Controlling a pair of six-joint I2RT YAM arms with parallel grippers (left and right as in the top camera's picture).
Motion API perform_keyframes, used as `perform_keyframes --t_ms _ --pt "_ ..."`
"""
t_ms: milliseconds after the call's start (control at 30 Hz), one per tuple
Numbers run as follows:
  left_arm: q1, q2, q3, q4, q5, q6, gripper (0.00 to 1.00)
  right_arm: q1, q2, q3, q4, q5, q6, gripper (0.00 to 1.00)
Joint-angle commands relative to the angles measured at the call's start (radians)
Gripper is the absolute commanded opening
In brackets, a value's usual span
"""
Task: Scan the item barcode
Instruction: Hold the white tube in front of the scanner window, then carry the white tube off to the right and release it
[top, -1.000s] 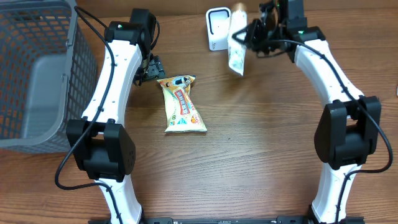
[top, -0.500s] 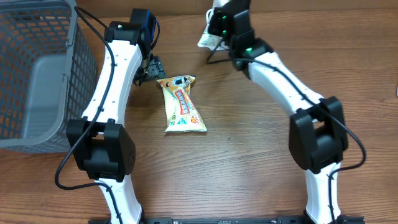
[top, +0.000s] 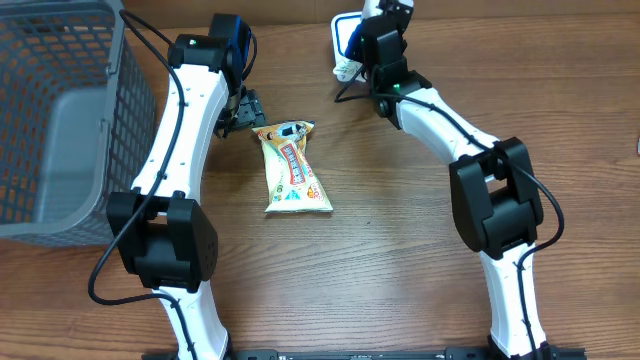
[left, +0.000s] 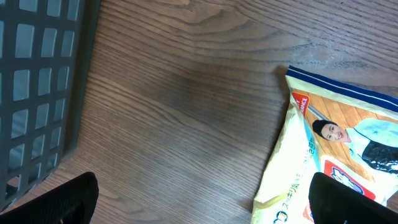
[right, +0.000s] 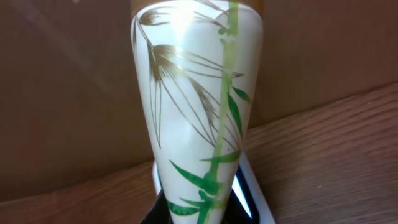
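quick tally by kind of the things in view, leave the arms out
snack bag: 1
bamboo-print tube: 1
scanner: 1
basket: 1
total: 4

No readable text on tube (right: 199, 124)

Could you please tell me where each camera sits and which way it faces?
Overhead: above the brown wooden table, looking straight down; grey mesh basket, yellow snack packet, white scanner, white left arm, white right arm.
Left wrist: low over the table, facing down; dark fingertips of its open pincer at bottom corners.
Right wrist: faces along the white bamboo-print tube toward the scanner; own fingers not discernible.
Shared: overhead and left wrist both show basket and packet.
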Motion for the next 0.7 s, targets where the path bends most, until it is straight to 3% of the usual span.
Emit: perform_keyframes --t_ms 0,300,667 --pt "-0.007 0.008 0.003 0.000 0.000 -0.014 1.00 -0.003 -0.036 0.028 0.021 0.021 -0.003 0.04" --pt "-0.007 0.008 0.003 0.000 0.000 -0.014 1.00 -0.061 -0.138 0.029 -0.052 0.021 -0.002 0.04" --pt "-0.007 0.008 0.003 0.000 0.000 -0.014 1.00 -0.456 -0.325 0.029 -0.545 0.020 0.054 0.04"
